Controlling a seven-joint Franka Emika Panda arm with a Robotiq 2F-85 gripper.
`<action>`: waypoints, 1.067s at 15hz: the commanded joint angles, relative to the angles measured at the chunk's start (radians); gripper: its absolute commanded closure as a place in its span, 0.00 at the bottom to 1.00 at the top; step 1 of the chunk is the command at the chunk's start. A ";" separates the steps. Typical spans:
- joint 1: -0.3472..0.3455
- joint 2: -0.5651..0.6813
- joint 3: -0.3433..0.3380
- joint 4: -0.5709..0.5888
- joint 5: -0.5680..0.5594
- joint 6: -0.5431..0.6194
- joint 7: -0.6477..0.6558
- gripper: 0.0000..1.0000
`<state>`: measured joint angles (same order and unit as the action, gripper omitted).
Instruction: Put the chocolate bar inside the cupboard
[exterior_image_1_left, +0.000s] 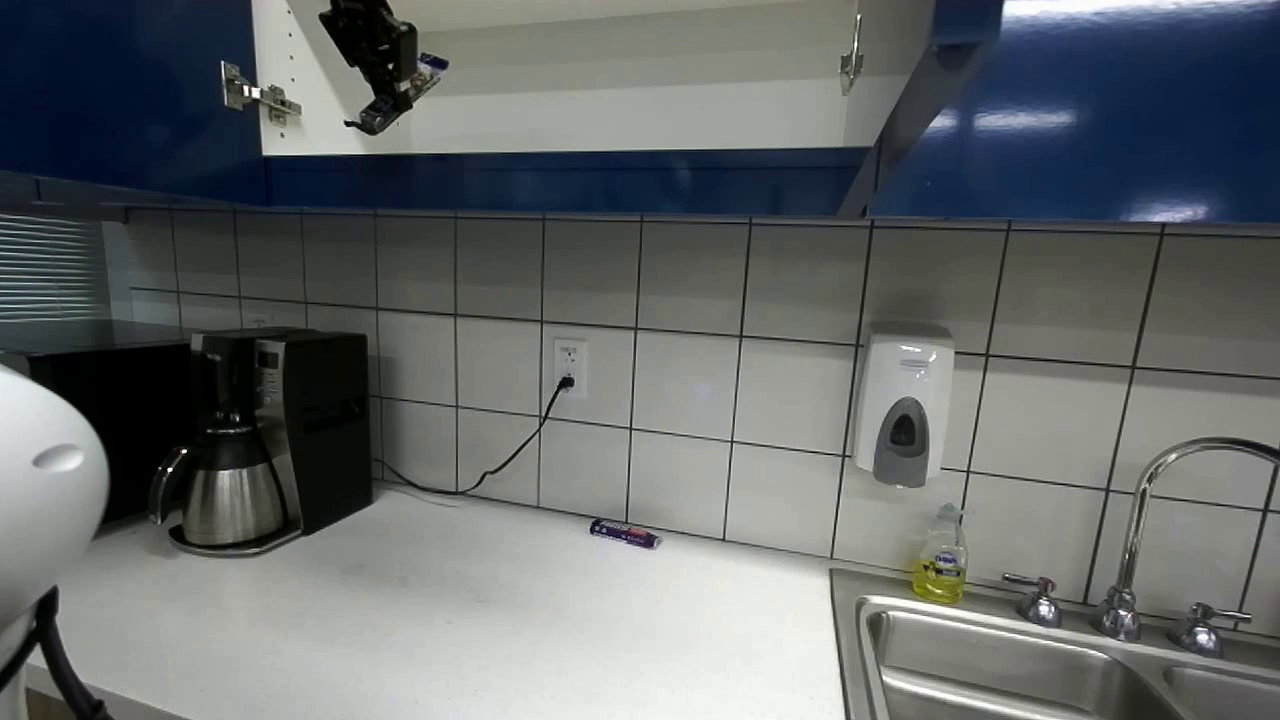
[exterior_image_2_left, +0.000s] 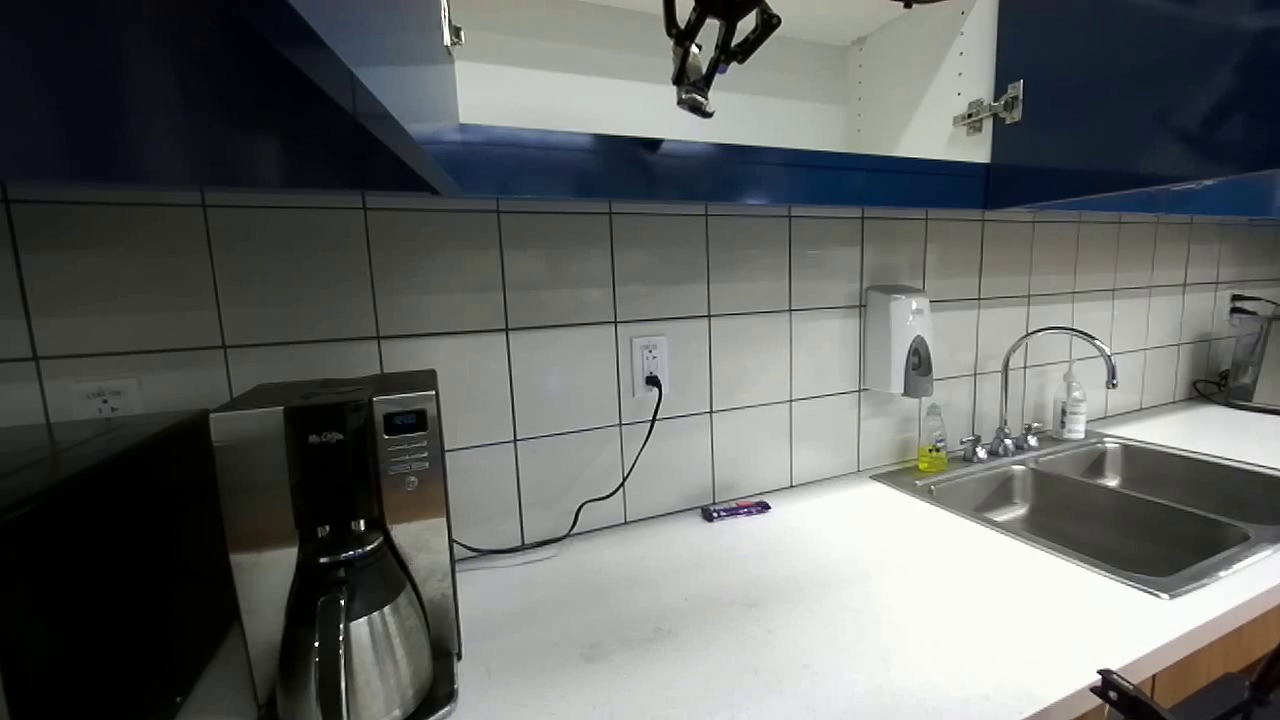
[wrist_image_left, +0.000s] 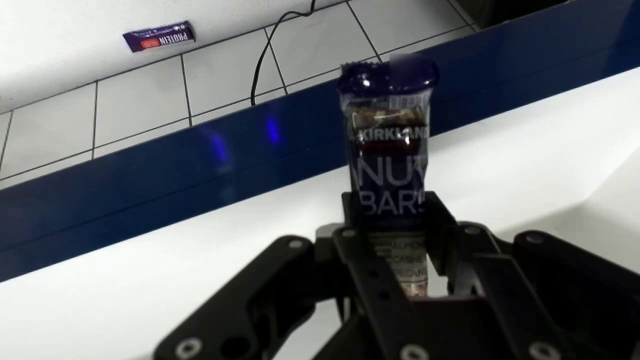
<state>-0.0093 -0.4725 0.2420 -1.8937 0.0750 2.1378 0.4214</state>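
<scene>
One bar is held by the gripper: the jaws are closed on its two sides, with only its width between. It is tilted at the mouth of the open cupboard, above the blue edge; how deep inside, I cannot tell. The main danger, I think, is releasing too early: the bar could tip over this edge and drop to the counter, near the protein bar there. Also, if the gripper lowers too soon, the free end may hit the edge and turn the bar inside the grip.
</scene>
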 joint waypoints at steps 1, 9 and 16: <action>-0.010 0.121 -0.003 0.155 -0.033 -0.088 0.052 0.92; 0.011 0.315 -0.030 0.340 -0.085 -0.157 0.096 0.92; 0.038 0.452 -0.064 0.487 -0.130 -0.205 0.138 0.41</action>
<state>0.0026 -0.0909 0.1973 -1.5080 -0.0141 1.9855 0.5116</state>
